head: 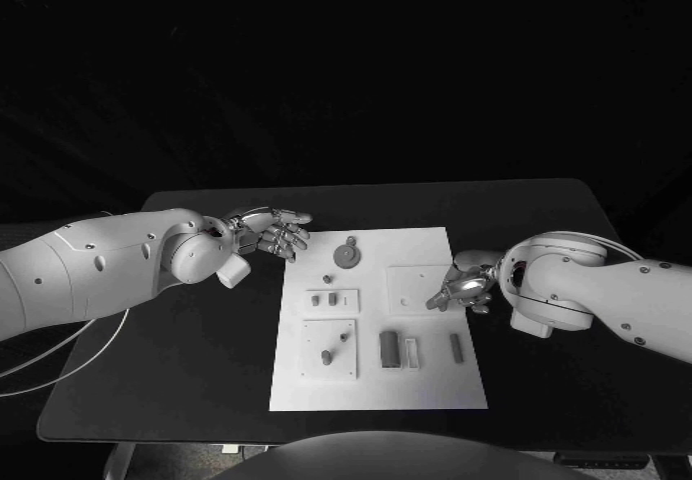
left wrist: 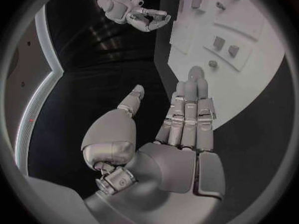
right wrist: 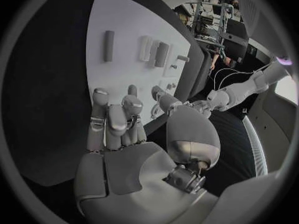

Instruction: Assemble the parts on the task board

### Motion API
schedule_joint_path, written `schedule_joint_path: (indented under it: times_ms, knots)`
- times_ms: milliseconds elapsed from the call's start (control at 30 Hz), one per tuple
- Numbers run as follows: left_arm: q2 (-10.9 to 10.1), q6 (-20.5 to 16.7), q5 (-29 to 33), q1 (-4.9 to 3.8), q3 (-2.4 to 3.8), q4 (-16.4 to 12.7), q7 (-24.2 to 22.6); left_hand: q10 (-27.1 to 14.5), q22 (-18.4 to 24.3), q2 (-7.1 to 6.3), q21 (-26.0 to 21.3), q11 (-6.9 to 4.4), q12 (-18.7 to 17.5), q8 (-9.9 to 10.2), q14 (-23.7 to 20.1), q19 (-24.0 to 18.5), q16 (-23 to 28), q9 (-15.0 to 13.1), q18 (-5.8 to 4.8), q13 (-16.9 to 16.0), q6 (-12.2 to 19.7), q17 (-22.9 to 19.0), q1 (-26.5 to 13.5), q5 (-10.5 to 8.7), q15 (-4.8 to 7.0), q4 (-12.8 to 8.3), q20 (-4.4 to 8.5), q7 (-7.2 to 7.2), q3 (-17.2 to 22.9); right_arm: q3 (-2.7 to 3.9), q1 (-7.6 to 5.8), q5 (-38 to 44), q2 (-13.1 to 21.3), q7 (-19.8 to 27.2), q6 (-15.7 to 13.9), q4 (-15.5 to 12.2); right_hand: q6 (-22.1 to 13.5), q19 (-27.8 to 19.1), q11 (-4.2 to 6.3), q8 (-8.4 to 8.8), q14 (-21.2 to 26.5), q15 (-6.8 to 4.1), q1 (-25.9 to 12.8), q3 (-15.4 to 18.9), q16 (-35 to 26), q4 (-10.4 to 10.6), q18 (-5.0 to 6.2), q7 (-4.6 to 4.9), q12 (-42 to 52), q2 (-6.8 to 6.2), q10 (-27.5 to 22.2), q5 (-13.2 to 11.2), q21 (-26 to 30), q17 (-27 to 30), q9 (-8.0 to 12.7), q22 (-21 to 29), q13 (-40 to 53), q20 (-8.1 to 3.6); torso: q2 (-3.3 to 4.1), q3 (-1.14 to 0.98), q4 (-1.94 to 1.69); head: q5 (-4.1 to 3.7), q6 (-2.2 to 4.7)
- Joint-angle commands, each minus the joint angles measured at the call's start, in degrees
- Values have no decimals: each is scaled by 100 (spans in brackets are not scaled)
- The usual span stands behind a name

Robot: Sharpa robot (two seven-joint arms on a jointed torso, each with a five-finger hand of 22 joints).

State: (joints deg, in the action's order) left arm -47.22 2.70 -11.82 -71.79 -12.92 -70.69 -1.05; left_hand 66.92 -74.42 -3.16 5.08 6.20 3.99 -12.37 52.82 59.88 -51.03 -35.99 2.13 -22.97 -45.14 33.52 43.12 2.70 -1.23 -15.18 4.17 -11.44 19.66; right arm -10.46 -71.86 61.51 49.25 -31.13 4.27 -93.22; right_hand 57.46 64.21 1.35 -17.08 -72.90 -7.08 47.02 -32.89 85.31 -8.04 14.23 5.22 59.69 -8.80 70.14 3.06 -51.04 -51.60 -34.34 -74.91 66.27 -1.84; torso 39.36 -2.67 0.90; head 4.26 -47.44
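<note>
Head view: task board (head: 378, 390) sits mid-table, long axis running away from me. My left hand (head: 271, 234) hovers just off the board's far left corner, fingers loosely spread, nothing in it. My right hand (head: 462, 285) is over the board's right edge, fingers curled inward; can't tell if it pinches anything. Round part (head: 346, 256) lies at the far end, nearer the left hand. Bar parts (head: 389, 348) lie at the near end, long axes along the board, nearer the right hand.

Left wrist view: left hand (left wrist: 177, 134) flat, fingers straight and together, thumb apart, empty. Fingertips (left wrist: 197, 74) reach over the board edge (left wrist: 187, 59); parts lie beyond them.

Right wrist view: right hand (right wrist: 121, 134) fingers half curled above the board (right wrist: 118, 82), palm looks empty. Bar part (right wrist: 109, 46) lies ahead, lengthwise away from the fingers. I'd judge the right hand better placed for it.
</note>
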Motion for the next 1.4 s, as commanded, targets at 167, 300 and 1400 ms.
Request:
schedule_joint_path:
  times_ms: [167, 300, 1400]
  knots:
    - [-26, 6, -58, -9, 2, -47, -71, -6, -2, -26, -22, 14, 12, 4, 25, 49, 7, 3, 89, 7, 16, -3, 1, 12, -10, -6, 10, -2, 45, -172, 6, 479, 347, -141, 308, -253, 57, -45, -21, 13, 11, 19, -11, 39, -39, -158, 77, 1, 7, 89, 42, 39, 4, 43, 21, -95, -23, 36, 3, 1, 18, -54, 7]
    - [-25, 19, -69, -8, 2, -39, -75, -5, -3, -27, -22, 13, 12, 3, 26, 50, 6, 2, 89, 7, 15, -3, 1, 11, -10, -7, 10, -2, 44, -190, 69, 778, 432, -169, 319, -201, 85, -46, -20, 8, -5, 23, -42, 54, -36, -185, 77, -2, 7, 102, 51, 39, 10, 16, 23, -94, -31, 45, 5, -1, 25, -83, 10]
    - [-60, 62, -74, -8, 2, -63, -34, 33, -11, -35, -26, -1, 26, -28, 33, 61, 0, -8, 88, 7, -39, -1, -41, 12, -6, 2, 12, 19, 40, -329, 623, 1232, -20, -286, 648, 96, 285, 44, 46, -27, -136, -13, -332, -100, -11, 60, 77, -70, 31, -14, 167, 309, 29, -132, 20, -93, -83, 16, 4, 6, 5, -74, -100]
